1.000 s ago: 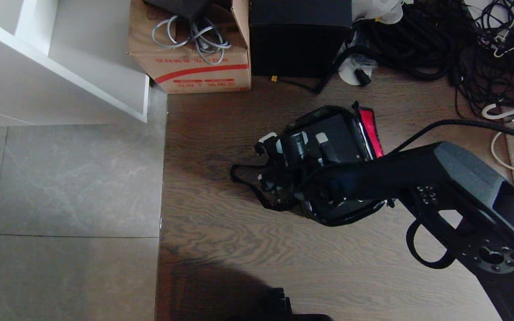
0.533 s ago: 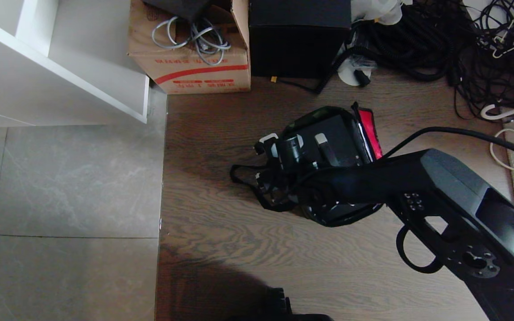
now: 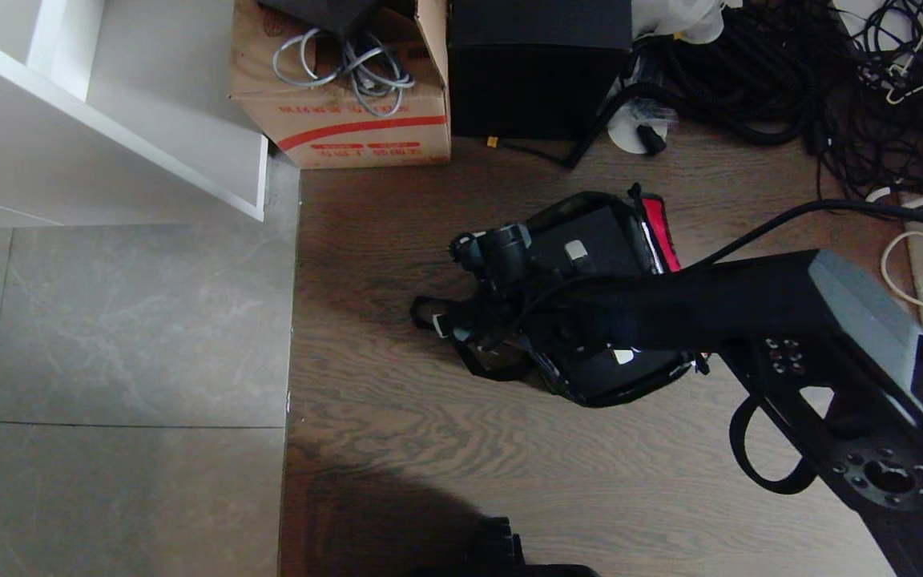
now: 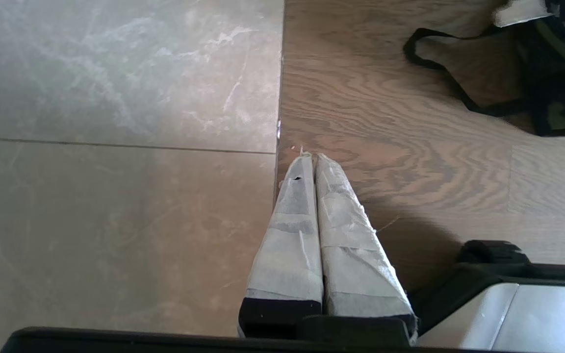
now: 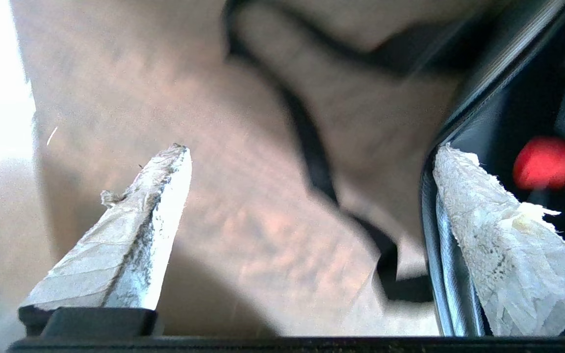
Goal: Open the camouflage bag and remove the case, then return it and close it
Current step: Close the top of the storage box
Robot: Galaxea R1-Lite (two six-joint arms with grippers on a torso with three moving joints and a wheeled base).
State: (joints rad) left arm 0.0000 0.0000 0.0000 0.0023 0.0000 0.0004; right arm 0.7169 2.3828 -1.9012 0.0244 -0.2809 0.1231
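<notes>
The camouflage bag lies unzipped on the wooden floor, the case inside it. The right gripper hovers at the bag's rim, fingers spread wide and empty, likely to straddle the edge. The left gripper hangs parked, fingers pressed together.

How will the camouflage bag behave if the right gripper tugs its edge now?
The camouflage bag looks soft, so its rim would probably fold, not lift whole. The case inside likely anchors it. Its loose strap may drag. The right gripper is open.
</notes>
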